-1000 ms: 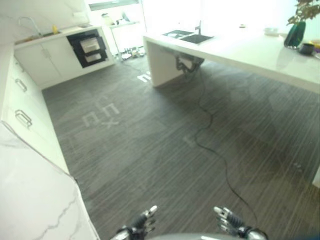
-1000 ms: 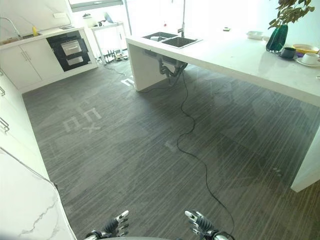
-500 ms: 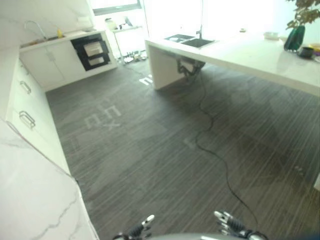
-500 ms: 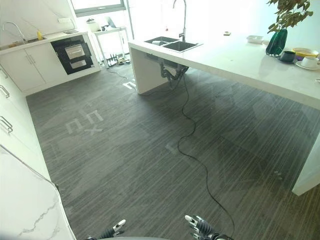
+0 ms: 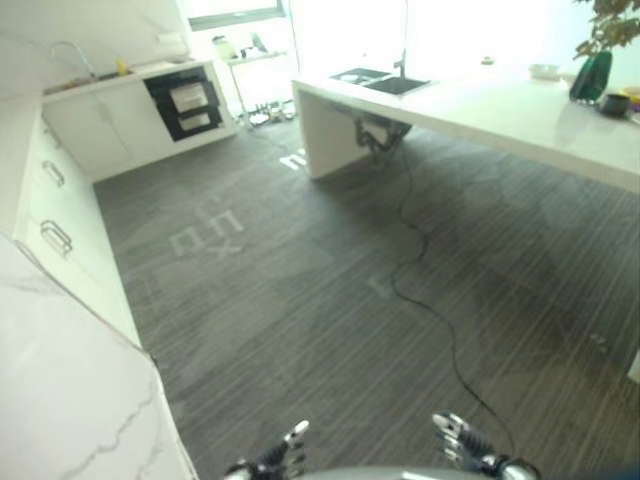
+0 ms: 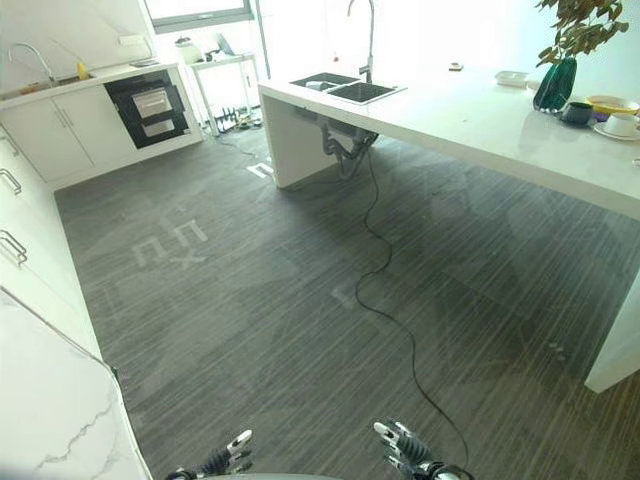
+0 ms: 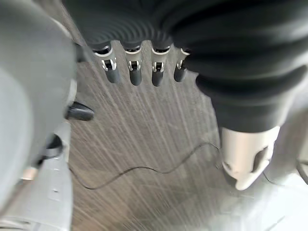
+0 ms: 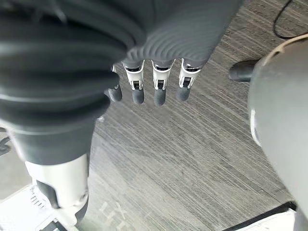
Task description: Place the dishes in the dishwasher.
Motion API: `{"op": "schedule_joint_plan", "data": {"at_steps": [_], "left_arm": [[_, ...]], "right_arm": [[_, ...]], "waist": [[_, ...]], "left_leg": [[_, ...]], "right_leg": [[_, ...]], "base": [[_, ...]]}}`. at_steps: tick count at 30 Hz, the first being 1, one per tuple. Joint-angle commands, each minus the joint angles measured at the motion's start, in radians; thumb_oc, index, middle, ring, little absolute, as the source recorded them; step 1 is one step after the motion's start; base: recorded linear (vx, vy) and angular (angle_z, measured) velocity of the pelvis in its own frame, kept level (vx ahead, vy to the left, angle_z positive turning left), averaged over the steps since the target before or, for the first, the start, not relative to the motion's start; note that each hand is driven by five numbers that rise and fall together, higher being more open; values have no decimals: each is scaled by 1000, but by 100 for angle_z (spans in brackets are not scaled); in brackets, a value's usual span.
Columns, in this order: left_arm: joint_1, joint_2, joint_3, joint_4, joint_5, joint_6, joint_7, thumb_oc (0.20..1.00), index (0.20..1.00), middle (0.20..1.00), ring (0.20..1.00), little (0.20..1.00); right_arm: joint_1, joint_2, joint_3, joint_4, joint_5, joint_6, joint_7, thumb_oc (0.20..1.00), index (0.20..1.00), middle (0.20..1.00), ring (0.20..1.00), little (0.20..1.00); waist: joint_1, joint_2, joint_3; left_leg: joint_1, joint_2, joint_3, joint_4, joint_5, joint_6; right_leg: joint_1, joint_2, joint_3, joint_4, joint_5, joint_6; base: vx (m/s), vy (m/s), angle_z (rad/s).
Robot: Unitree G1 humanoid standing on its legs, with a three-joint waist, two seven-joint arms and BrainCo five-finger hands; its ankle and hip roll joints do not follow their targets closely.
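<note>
Left hand (image 5: 283,462) and right hand (image 6: 405,452) low over grey floor (image 5: 300,300), fingers relaxed, holding nothing. Dishes (image 6: 612,112) far right on white counter (image 6: 500,115) beside green vase (image 6: 553,82); sink (image 6: 348,88) at its far end; dark dishwasher (image 6: 146,103) across room. Wrist views: straight fingers (image 7: 134,70) (image 8: 160,86) above floor. Pale floor markings (image 5: 205,230), unreadable.

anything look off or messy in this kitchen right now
One thing stands out: a long black cable snakes loose across the grey striped floor, running from under the white island counter below the sink. Nothing looks spilled or broken. Both hands hang empty.
</note>
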Motion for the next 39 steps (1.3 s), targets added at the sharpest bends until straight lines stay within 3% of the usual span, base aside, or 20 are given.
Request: {"op": "schedule_joint_plan", "data": {"at_steps": [1, 3, 5, 6, 7, 8, 10, 12, 13, 16, 18, 23, 25, 27, 29, 31, 33, 35, 37, 39], "left_arm": [[-82, 19, 5, -36, -24, -74, -2, 1000, 1000, 1000, 1000, 1000], [-96, 33, 1, -90, -24, -85, 19, 1000, 1000, 1000, 1000, 1000], [-113, 44, 8, -156, -34, -99, 53, 1000, 1000, 1000, 1000, 1000], [-120, 53, 15, -195, -27, -102, 63, 1000, 1000, 1000, 1000, 1000], [-135, 74, 25, -273, -7, -90, 84, 1000, 1000, 1000, 1000, 1000], [-139, 83, 31, -307, -1, -82, 86, 1000, 1000, 1000, 1000, 1000], [-137, 94, 41, -356, 7, -77, 76, 1000, 1000, 1000, 1000, 1000], [-122, 101, 45, -404, 12, -77, 73, 1000, 1000, 1000, 1000, 1000], [-112, 104, 38, -442, 12, -75, 84, 1000, 1000, 1000, 1000, 1000], [-98, 104, 31, -495, 13, -69, 85, 1000, 1000, 1000, 1000, 1000], [-81, 105, 21, -521, 17, -75, 93, 1000, 1000, 1000, 1000, 1000], [-85, 124, 2, -513, 15, -71, 97, 1000, 1000, 1000, 1000, 1000], [-111, 143, -24, -508, 43, -62, 98, 1000, 1000, 1000, 1000, 1000], [-128, 156, -37, -508, 61, -59, 107, 1000, 1000, 1000, 1000, 1000], [-133, 166, -41, -511, 41, -61, 132, 1000, 1000, 1000, 1000, 1000], [-122, 169, -34, -525, 32, -63, 130, 1000, 1000, 1000, 1000, 1000], [-98, 187, -19, -579, 46, -45, 105, 1000, 1000, 1000, 1000, 1000], [-93, 196, -16, -600, 56, -40, 95, 1000, 1000, 1000, 1000, 1000], [-96, 197, -27, -619, 60, -44, 103, 1000, 1000, 1000, 1000, 1000], [-87, 192, -39, -640, 61, -45, 109, 1000, 1000, 1000, 1000, 1000]], "right_arm": [[-91, 5, 20, -42, 36, -73, 10, 1000, 1000, 1000, 1000, 1000], [-99, -10, 34, -94, 46, -69, 4, 1000, 1000, 1000, 1000, 1000], [-112, -32, 50, -170, 38, -51, -6, 1000, 1000, 1000, 1000, 1000], [-118, -45, 55, -213, 37, -45, -17, 1000, 1000, 1000, 1000, 1000], [-119, -67, 56, -271, 46, -43, -40, 1000, 1000, 1000, 1000, 1000], [-121, -75, 51, -290, 53, -41, -49, 1000, 1000, 1000, 1000, 1000], [-122, -86, 31, -320, 61, -40, -56, 1000, 1000, 1000, 1000, 1000], [-120, -92, 30, -370, 56, -22, -73, 1000, 1000, 1000, 1000, 1000], [-113, -97, 39, -417, 54, -7, -94, 1000, 1000, 1000, 1000, 1000], [-81, -113, 43, -477, 61, 7, -113, 1000, 1000, 1000, 1000, 1000], [-63, -113, 48, -490, 59, 5, -117, 1000, 1000, 1000, 1000, 1000], [-44, -79, 41, -461, 88, -12, -123, 1000, 1000, 1000, 1000, 1000], [-30, -52, 38, -500, 114, -34, -173, 1000, 1000, 1000, 1000, 1000], [-24, -41, 34, -524, 110, -45, -190, 1000, 1000, 1000, 1000, 1000], [-29, -32, 48, -534, 91, -40, -199, 1000, 1000, 1000, 1000, 1000], [-31, -30, 54, -535, 80, -42, -196, 1000, 1000, 1000, 1000, 1000], [-21, -41, 47, -566, 80, -45, -200, 1000, 1000, 1000, 1000, 1000], [-13, -55, 41, -583, 88, -45, -194, 1000, 1000, 1000, 1000, 1000], [-7, -71, 27, -588, 87, -47, -174, 1000, 1000, 1000, 1000, 1000], [-2, -68, 8, -588, 80, -42, -169, 1000, 1000, 1000, 1000, 1000]], "waist": [[-18, -51, 31], [-19, -53, 38], [-23, -66, 52], [-21, -77, 73], [-13, -86, 114], [-8, -83, 130], [-3, -66, 145], [7, -47, 150], [18, -34, 153], [17, -33, 151], [17, -39, 134], [44, -63, 107], [28, -63, 92], [20, -49, 93], [17, -32, 102], [8, -25, 112], [-22, -30, 133], [-44, -48, 143], [-82, -66, 164], [-89, -63, 169]], "left_leg": [[0, 28, 10, -55, 74, -53], [-1, 34, 8, -33, 76, -56], [-32, 23, 13, 90, 30, -49], [-98, 20, 19, 243, 48, -48], [-232, 33, 10, 477, 135, -67], [-281, 34, 5, 528, 166, -75], [-313, 49, 6, 469, 206, -89], [-298, 59, 1, 283, 252, -95], [-310, 80, -12, 151, 314, -112], [-335, 123, 33, 59, 354, -138], [-306, 122, 93, 30, 298, -124], [-243, 19, 30, 17, 202, -45], [-191, -36, 32, -15, 169, 21], [-165, -50, 42, -20, 145, 44], [-120, -60, 53, -29, 119, 61], [-91, -65, 50, -32, 106, 63], [-40, -80, 7, -38, 86, 54], [-1, -99, -18, -44, 60, 48], [73, -118, -58, -44, -16, 46], [116, -112, -70, -35, -63, 40]], "right_leg": [[165, -50, 76, -187, 27, 103], [163, -42, 82, -178, 22, 94], [150, -45, 95, -158, 19, 80], [149, -46, 103, -147, 17, 63], [153, -39, 113, -131, 20, 34], [157, -33, 121, -123, 20, 27], [168, -20, 127, -112, 8, 28], [186, -12, 138, -109, -8, 39], [205, -6, 141, -118, -15, 43], [233, -22, 108, -122, -38, 51], [246, -49, 76, -103, -60, 68], [280, -84, 85, 2, -100, 105], [178, -110, 96, 305, 51, 173], [118, -121, 89, 501, 120, 196], [36, -165, 69, 660, 138, 194], [-19, -144, 54, 647, 117, 185], [-96, -78, 43, 461, 99, 167], [-123, -86, 41, 231, 130, 166], [-200, -123, 61, 26, 233, 199], [-217, -137, 53, -18, 249, 205]], "base": [[14, -121, 7], [6, -129, 7], [-14, -144, 9], [-29, -224, 18], [-10, -194, 17], [45, -114, 12], [177, 78, -3], [338, 235, -23], [382, 282, -49], [379, 320, -6], [404, 374, 16], [352, 283, -2], [382, 437, 0], [248, 333, 54], [266, 313, 44], [225, 114, -12], [319, -62, -10], [324, -118, 37], [453, -145, 60], [447, -153, 41]]}}
